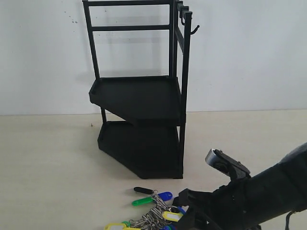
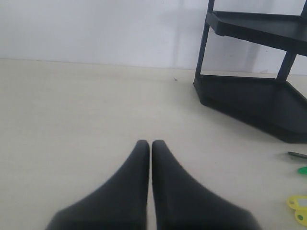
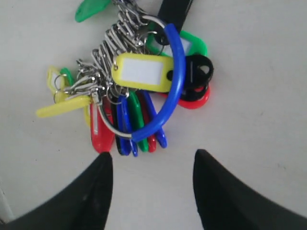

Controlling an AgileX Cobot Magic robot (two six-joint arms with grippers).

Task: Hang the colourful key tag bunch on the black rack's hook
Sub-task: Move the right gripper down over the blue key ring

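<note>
The colourful key tag bunch [image 3: 144, 72] lies on the table [image 1: 48, 167] near the foot of the black rack [image 1: 183, 120], not yet lifted. Our right gripper [image 3: 152, 158] hangs over it, half open and pinching nothing. The left gripper [image 2: 150, 142] is pressed together and empty.

We judge the blue-sleeved ring [image 3: 176, 67] the best hold, since that leaves its loop free for a hook [image 1: 194, 29].

We count 1 bunch, 1 rack, 2 trays [image 1: 136, 96], 2 crossbars [image 1: 129, 28] and 2 visible hooks. The tags overlap too much to count.
</note>
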